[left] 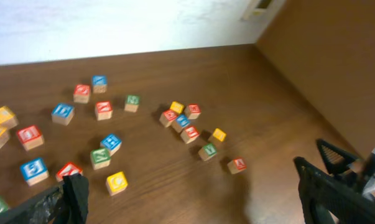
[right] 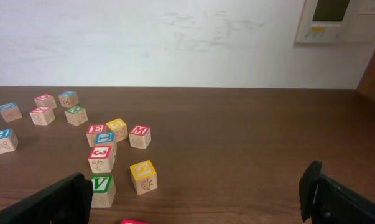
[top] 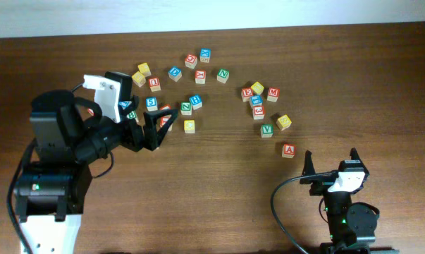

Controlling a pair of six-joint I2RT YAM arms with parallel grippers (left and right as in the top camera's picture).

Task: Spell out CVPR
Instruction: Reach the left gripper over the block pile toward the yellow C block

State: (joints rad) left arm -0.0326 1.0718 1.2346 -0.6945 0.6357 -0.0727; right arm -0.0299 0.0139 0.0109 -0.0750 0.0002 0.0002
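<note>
Wooden letter blocks lie scattered across the far half of the brown table [top: 219,176]. A green V block [top: 266,130] sits in the right cluster and also shows in the right wrist view [right: 100,186] and the left wrist view [left: 207,151]. A yellow block [top: 189,126] lies just right of my left gripper [top: 152,130], which is open and empty above the table; the left wrist view shows this block [left: 116,182] near its left finger. My right gripper [top: 332,161] is open and empty, low at the front right. P and R blocks cannot be made out.
A red A block [top: 288,150] lies closest to the right gripper. A yellow S block [right: 142,175] and a red 3 block [right: 101,158] stand beside the V. A left cluster of blocks [top: 152,85] sits behind the left arm. A white wall [right: 175,37] backs the table.
</note>
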